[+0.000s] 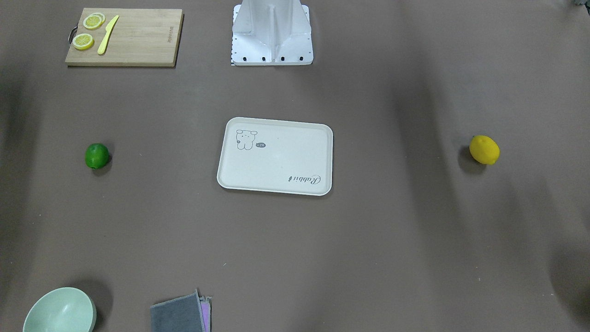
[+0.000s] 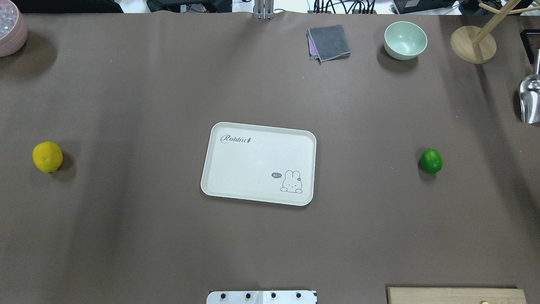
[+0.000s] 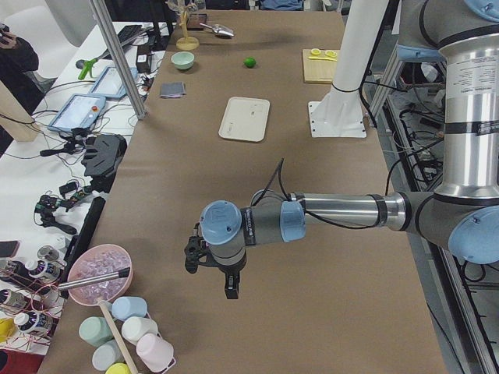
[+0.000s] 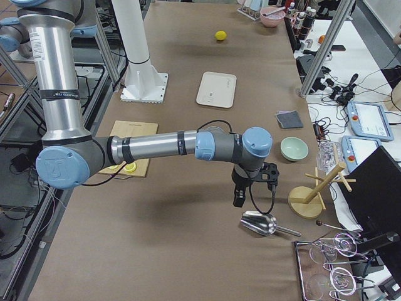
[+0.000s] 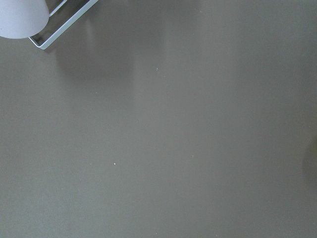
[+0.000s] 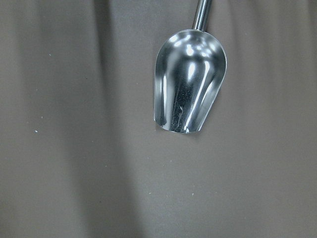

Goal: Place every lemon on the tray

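Note:
The bright yellow lemon (image 1: 484, 150) lies on the brown table on my left side, also in the overhead view (image 2: 47, 157). The glossy green lemon (image 1: 97, 156) lies on my right side (image 2: 431, 161). The cream tray (image 1: 276, 157) with the cartoon drawing and "Rabbit" lettering sits empty at the table's centre (image 2: 258, 164). My left gripper (image 3: 210, 276) hovers over bare table near the left end, far from the tray; I cannot tell whether it is open. My right gripper (image 4: 250, 188) hovers near the right end above a metal scoop; I cannot tell its state.
A wooden cutting board (image 1: 124, 37) holds lemon slices and a yellow knife. A pale green bowl (image 2: 405, 40), a grey cloth (image 2: 329, 42), a wooden rack (image 2: 472, 42) and the metal scoop (image 6: 188, 94) sit at the far right. A pink bowl (image 2: 10, 27) stands far left.

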